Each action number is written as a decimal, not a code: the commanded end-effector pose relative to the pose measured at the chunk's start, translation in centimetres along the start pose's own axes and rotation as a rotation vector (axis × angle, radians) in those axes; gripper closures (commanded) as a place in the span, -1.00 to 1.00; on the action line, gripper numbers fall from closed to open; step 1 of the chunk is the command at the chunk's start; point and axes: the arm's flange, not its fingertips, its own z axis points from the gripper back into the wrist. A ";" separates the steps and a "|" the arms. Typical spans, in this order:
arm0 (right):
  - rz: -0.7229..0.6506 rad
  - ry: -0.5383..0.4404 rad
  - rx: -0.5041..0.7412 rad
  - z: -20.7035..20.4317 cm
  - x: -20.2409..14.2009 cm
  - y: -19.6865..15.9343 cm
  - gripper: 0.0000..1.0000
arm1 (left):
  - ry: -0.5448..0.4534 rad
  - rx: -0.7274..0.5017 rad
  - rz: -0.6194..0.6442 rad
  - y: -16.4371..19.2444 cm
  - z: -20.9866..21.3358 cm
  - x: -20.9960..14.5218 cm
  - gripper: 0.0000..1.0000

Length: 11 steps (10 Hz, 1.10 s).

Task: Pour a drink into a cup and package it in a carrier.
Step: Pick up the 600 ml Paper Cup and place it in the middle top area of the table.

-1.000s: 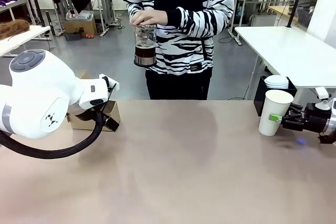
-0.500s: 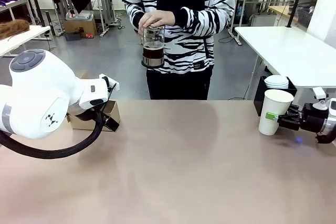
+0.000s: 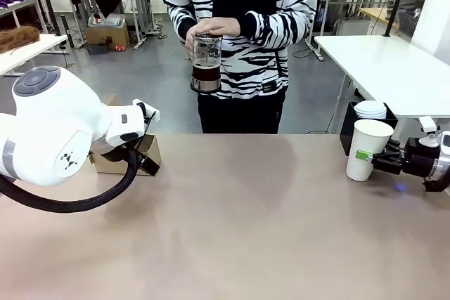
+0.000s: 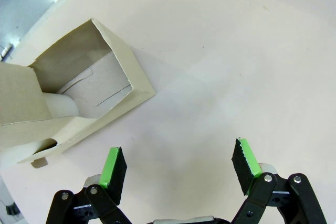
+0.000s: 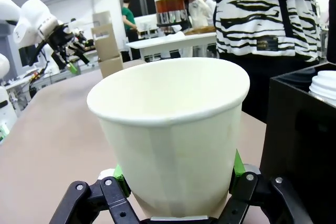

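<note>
A sec ago the R pincer (image 5: 178,182) stood w/ its fingers apart either side of the cup (image 5: 168,129). Now it's clamped on the cup's lower wall, green pads pressed in on both sides. The cup hasn't shifted: upright at the R end of the surface (image 3: 246,230), just beside the black box (image 3: 348,131). We read that as the grasp done, so the cup is steadied, ready to be filled where it stands or brought toward the pourer. What we see of its inside wall is clean white, no liquid.

L pincer (image 4: 179,163): fingers wide apart, nothing btw them, hanging over bare surface just beside the carrier (image 4: 79,93). The carrier sits at the L side, well apart from the cup. Its open pocket shows cardboard flaps & sth pale and rounded we can't identify.

The black box holds a stack of white lids (image 3: 370,109).

Farthest off, the person across the surface holds the jug (image 3: 206,50) at waist height, one hand (image 3: 211,27) on top. It has come a bit toward centre vs a sec ago. The drink (image 3: 206,72) fills its lower part; none poured yet, as far as we can judge.
</note>
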 end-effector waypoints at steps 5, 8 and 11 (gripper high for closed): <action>-0.001 0.008 -0.014 -7.6 10.8 7.0 -0.60 | -0.001 -0.001 0.000 0.0 0.0 0.0 -1.00; -0.056 0.031 -0.026 -17.0 11.4 4.1 -0.60 | -0.001 -0.001 0.000 0.0 0.0 0.0 -1.00; -0.050 0.034 -0.064 -24.9 8.8 1.1 -0.60 | -0.001 -0.001 0.000 0.0 0.0 0.0 -1.00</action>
